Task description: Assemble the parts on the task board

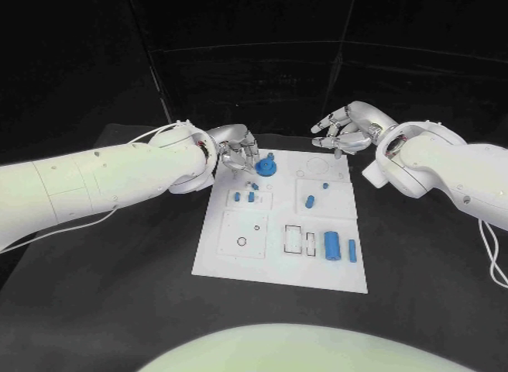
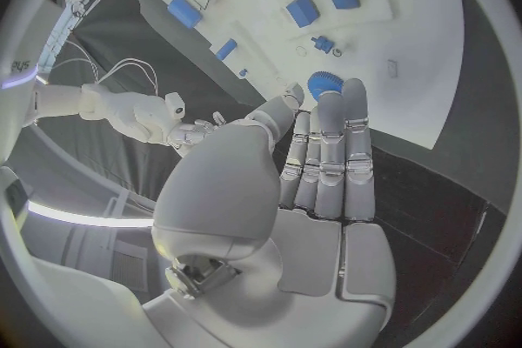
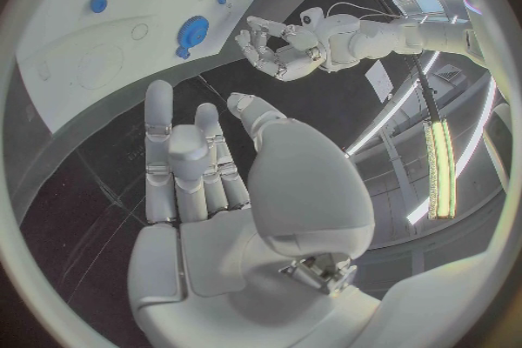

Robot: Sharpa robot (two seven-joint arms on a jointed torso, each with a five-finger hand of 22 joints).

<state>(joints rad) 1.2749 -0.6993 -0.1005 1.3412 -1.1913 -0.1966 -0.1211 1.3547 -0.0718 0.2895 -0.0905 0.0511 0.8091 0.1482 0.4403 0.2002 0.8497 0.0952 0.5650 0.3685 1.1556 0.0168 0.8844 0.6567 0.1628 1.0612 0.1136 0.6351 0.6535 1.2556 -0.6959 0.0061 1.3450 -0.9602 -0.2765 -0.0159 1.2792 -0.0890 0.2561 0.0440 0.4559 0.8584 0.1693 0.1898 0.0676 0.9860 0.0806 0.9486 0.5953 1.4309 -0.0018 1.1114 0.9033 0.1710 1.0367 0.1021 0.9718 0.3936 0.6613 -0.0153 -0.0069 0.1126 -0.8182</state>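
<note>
At the far edge of the task board [image 1: 279,267], on my left side, stood the round blue part [image 1: 266,166], upright in its seat, with its stem pointing up from the plate. That was where the moment turned. My left hand [image 1: 236,149] hung right beside it, fingers [image 2: 330,132] straight and close together, their tips just short of the blue cap as my left wrist view showed it [image 2: 324,83]. Nothing was between them; I held nothing there, and I could not tell whether a fingertip actually touched the part or merely stood next to it.

My right hand [image 1: 347,127] was up past the board's far right corner, over the black worktop [image 1: 120,310], fingers loosely curled and apart, empty, and well apart from that same part [image 3: 194,31]. So the left was plainly the nearer one. The part lay ahead of my left fingertips, toward the board's middle, its long axis vertical. I judged the coming move would call for closing round that cap from the side. The other blue pieces, a long cylinder [image 1: 332,246] among them, lay nearer my body, the small ones within my left hand's easy reach.
</note>
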